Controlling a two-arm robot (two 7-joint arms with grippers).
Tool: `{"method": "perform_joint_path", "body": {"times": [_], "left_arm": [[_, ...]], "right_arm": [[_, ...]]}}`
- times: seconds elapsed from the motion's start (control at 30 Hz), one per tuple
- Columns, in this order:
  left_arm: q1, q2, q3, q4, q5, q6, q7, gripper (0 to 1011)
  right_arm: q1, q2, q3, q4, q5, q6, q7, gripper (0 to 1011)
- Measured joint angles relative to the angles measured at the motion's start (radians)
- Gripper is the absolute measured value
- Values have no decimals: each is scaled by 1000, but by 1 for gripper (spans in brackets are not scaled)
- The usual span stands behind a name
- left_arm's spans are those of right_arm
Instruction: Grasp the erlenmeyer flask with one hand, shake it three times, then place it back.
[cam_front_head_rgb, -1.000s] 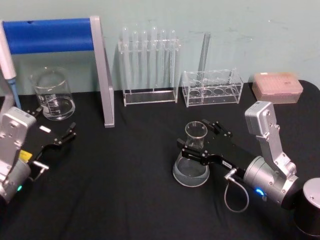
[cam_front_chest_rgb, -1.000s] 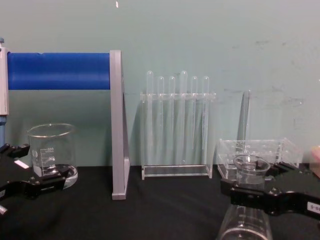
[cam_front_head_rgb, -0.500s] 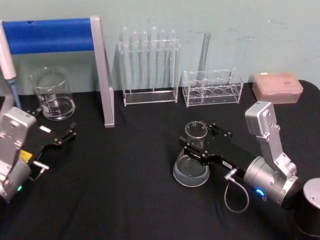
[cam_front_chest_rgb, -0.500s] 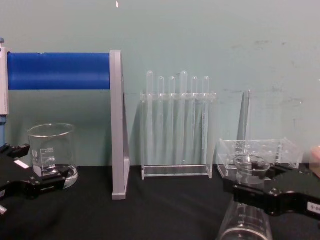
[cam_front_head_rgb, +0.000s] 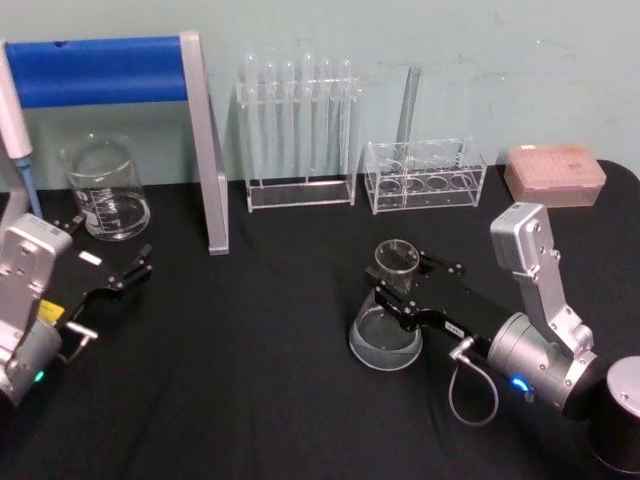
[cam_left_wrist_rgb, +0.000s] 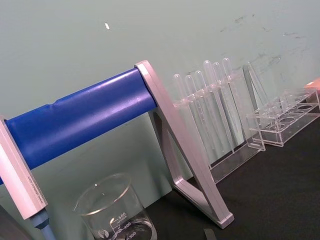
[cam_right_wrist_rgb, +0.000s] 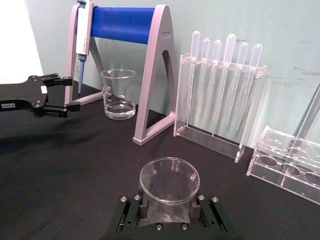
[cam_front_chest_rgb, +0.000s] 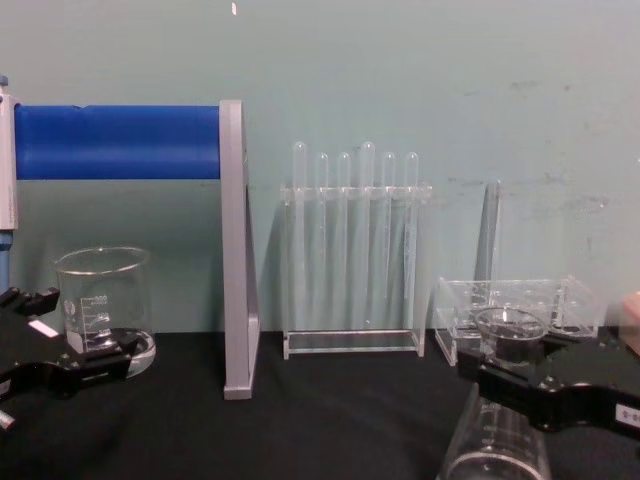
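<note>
The flask stands right of centre on the black counter, leaning a little. I cannot tell whether its base lies flat. The right tool is clamped on its neck and hides the glass there. Bare counter lies open in front and to the left, and the test tube rack by the back wall is well apart. The chest view cuts off the flask's bottom. The left tool rests with fingers spread near the beaker, far left.
</note>
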Motion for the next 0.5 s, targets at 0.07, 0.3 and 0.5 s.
{"method": "perform_joint_path", "body": {"times": [0.07,0.3,0.5], "left_arm": [[0,0,0,0,0,0,0,1001],[0,0,0,0,0,0,0,1001],[0,0,0,0,0,0,0,1001]], "right_arm": [[0,0,0,0,0,0,0,449],[-7,-4,16,-25,1,30,-15,449],[-14,0,37,-78,0,67,-34,449]]}}
